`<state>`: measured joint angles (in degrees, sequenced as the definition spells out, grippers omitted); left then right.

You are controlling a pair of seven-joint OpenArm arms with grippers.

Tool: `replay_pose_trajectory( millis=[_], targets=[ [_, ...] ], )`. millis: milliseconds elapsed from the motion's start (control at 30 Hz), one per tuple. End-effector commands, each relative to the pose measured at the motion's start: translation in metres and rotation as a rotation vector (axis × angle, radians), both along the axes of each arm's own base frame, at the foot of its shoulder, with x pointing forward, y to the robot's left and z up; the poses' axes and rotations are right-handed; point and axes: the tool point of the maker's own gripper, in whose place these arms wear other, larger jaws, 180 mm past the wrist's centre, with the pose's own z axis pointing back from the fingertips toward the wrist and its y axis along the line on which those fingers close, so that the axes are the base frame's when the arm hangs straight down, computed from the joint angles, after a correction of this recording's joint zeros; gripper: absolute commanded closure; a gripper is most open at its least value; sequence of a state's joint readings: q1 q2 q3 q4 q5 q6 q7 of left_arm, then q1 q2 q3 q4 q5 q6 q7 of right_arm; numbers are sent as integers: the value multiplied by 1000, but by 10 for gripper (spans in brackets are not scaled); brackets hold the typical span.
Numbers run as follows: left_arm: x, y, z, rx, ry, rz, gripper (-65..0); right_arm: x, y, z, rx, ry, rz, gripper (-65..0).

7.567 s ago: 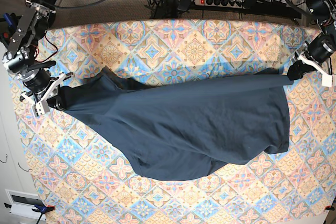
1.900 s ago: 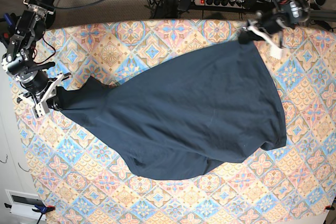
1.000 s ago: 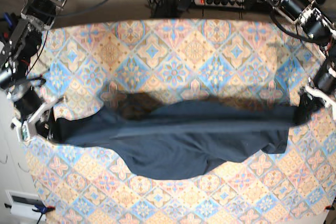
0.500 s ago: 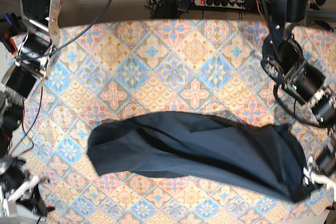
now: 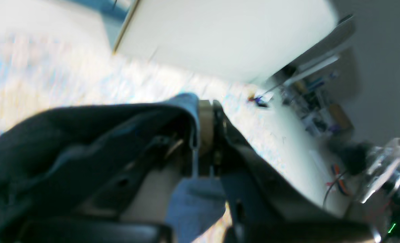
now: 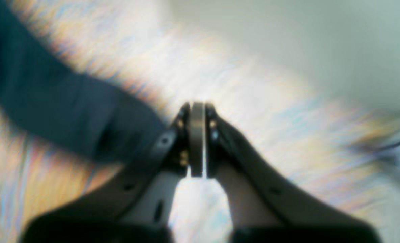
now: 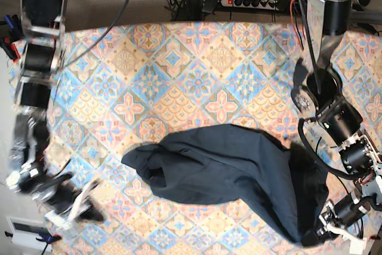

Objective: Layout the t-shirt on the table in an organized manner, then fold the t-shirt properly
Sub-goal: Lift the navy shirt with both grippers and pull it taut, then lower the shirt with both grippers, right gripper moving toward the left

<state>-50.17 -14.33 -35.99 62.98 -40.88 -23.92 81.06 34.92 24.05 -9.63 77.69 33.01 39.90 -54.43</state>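
The dark navy t-shirt (image 7: 239, 177) lies bunched in a crumpled band on the patterned table (image 7: 197, 64), from the front middle to the front right. My left gripper (image 7: 320, 234) is at the front right edge, shut on the shirt's right end. In the left wrist view the cloth (image 5: 68, 135) drapes over the closed left gripper (image 5: 206, 111). My right gripper (image 7: 80, 205) is blurred at the front left, apart from the shirt. In the right wrist view the right gripper (image 6: 197, 135) is shut with nothing between the pads, and the shirt (image 6: 51, 101) lies to its left.
A power strip (image 7: 250, 1) and cables lie behind the table's far edge. A white box (image 7: 27, 231) sits off the front left corner. Both arms' links hang over the table's left and right sides.
The shirt has been dragged right and bunched tighter, its left end now nearer the middle. The left gripper moved left and up. The empty right gripper swung inward over the front left.
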Motion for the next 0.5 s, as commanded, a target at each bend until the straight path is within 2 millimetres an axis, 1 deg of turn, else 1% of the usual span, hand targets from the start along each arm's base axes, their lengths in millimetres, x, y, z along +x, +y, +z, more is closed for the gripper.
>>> replay_pose_trajectory(
  millis=[0, 67, 100, 133, 167, 233, 300, 367, 400, 467],
  targets=[
    [3, 6, 24, -5, -69, 15, 0, 0, 12, 19, 15, -74, 43, -46],
    [-1, 7, 10, -5, -42, 17, 0, -12, 31, -4, -52, -70, 100, -89],
    [-5, 11, 0, 1, -20, 24, 0, -18, 38, -18, -116, -70, 127, -115],
    [-8, 17, -7, 7, -6, 33, 0, -21, 42, -33, -195, -71, 150, -140],
    [-11, 20, -9, 3, -4, 34, 0, -23, 43, -44, -264, -74, 166, -156],
    [-15, 20, -17, -17, 2, 28, 0, -23, 46, -56, -379, -98, 194, -179],
    [-22, 26, -24, -29, 8, 31, 0, -21, 59, -61, -436, -123, 212, -192],
    [-27, 32, -30, -37, 14, 36, 0, -22, 71, -62, -429, -121, 220, -204],
    [-30, 36, -33, -34, 21, 41, 0, -22, 75, -63, -420, -113, 222, -211],
    [-34, 38, -39, -42, 29, 41, 0, -25, 77, -66, -398, -81, 220, -232]
  ],
)
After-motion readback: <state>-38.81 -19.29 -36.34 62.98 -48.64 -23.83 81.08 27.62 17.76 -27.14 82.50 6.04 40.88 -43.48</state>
